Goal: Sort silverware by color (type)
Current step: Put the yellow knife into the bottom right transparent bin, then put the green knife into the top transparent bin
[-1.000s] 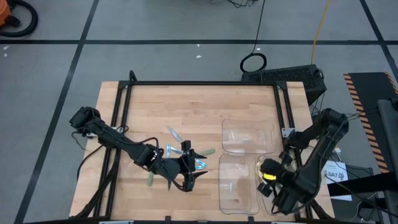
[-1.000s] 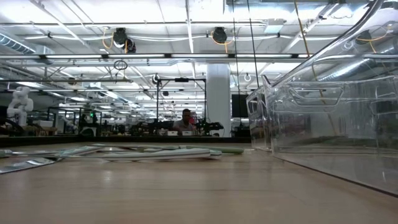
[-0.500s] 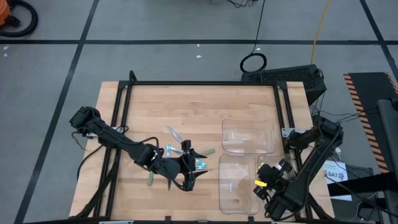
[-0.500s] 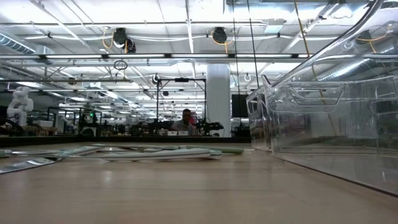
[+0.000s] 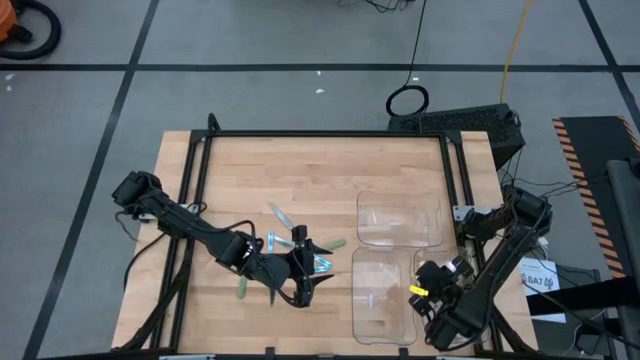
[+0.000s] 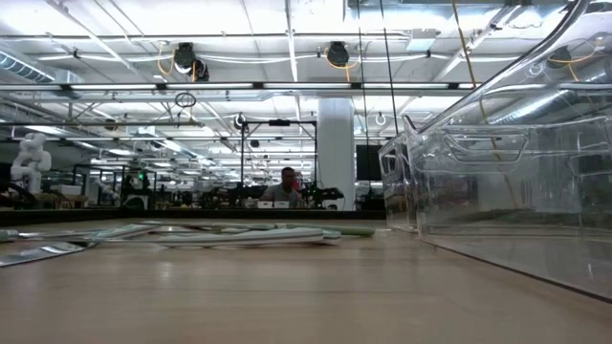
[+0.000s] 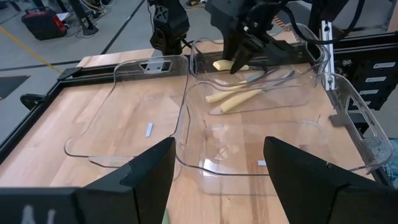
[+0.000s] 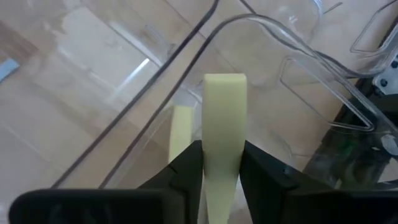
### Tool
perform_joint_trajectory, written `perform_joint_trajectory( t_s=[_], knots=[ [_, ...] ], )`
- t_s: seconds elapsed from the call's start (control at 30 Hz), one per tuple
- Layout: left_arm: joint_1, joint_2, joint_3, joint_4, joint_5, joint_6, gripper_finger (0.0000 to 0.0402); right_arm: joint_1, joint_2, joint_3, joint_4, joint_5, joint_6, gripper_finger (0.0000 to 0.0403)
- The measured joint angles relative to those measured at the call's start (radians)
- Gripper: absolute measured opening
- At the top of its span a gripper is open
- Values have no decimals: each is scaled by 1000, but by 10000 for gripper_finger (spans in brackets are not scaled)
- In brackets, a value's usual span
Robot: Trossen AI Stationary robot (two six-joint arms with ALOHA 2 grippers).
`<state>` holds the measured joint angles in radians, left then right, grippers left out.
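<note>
1. Right gripper clamped on a yellow handle, poised over the near tray at the worktop's right edge; fingers pressed against both sides of the handle.
2. Inside that tray already: more yellow pieces lying flat, one right under the held handle in the right wrist view.
3. Step in hand, by the look of it: dropping a yellow piece in with its own colour; release not yet done, handle gripped between the fingers.
4. Left gripper partly open, holding nothing, hovering low over the loose pile near the worktop's middle, left of the trays.
5. Pile itself: blue and green handles crossed over one another, one green piece lying apart toward the front edge; exact count too small to tell.
6. Other two trays apparently without any silverware; hard to be sure through clear plastic.
7. Next move, as a guess: right gripper spreads, lets the yellow piece fall, lifts clear of the tray wall; left gripper then needs one handle singled out from the tangle, pinched across its narrow width without dragging its neighbours.
8. Risk: handle sticking to a finger on release, or landing across the tray rim.
</note>
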<state>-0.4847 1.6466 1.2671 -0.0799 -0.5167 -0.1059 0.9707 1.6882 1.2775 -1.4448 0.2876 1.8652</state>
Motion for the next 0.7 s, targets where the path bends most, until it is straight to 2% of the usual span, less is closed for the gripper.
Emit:
perform_joint_trajectory(
  t_s=[0.43, 0.6, 0.7],
  knots=[
    [0, 0, 0, -126, 0, -37, 253, 0, -11, -28, 5, 1, -21, 140],
    [4, -19, 1, -338, 2, -160, 253, 2, -44, 35, -37, 9, -35, 141],
    [13, -30, 3, -448, 0, -237, 253, 12, -64, 92, -37, 77, -73, 141]
  ],
)
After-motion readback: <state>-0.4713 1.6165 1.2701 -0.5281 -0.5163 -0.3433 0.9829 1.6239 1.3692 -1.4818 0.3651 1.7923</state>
